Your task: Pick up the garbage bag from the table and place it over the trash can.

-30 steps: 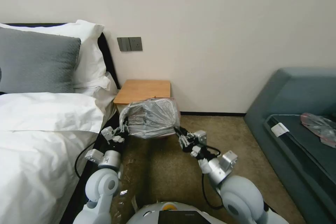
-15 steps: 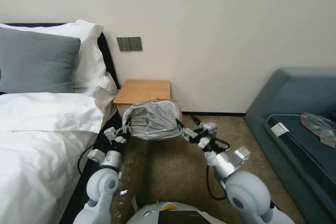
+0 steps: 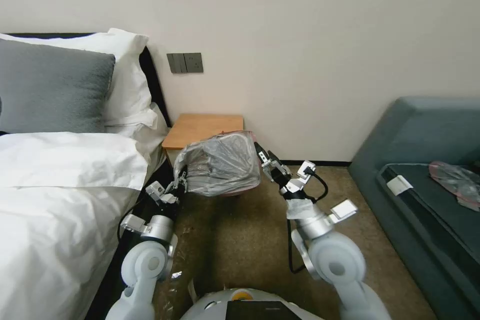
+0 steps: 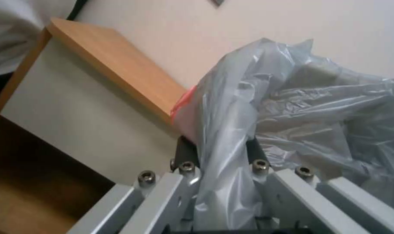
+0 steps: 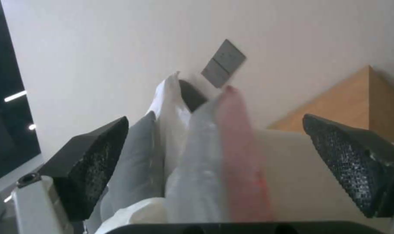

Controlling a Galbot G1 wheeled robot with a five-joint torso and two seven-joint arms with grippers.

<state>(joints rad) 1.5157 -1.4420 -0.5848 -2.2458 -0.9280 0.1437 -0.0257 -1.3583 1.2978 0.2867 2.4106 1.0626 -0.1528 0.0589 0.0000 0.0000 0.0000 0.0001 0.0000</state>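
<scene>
The garbage bag (image 3: 220, 162), crinkled grey-clear film with a pink-red rim, hangs in the air in front of the table (image 3: 202, 130). My left gripper (image 3: 179, 182) is shut on the bag's left edge; in the left wrist view the film (image 4: 231, 130) is bunched between the left gripper's (image 4: 218, 152) two fingers. My right gripper (image 3: 262, 156) is open at the bag's upper right edge. In the right wrist view its fingers (image 5: 97, 162) stand wide apart with the pink rim (image 5: 238, 146) between them, not pinched. The trash can is hidden.
A bed with white duvet (image 3: 55, 195) and pillows lies close on the left. A grey-blue sofa (image 3: 425, 160) on the right carries another pinkish plastic bag (image 3: 457, 180). Brown carpet (image 3: 235, 240) is open between them. A wall switch (image 3: 185, 62) sits above the table.
My right gripper has swung from the bag's lower right corner up to its upper right edge, fingers now spread. The bag's right side has lifted a little. The left gripper keeps its hold.
</scene>
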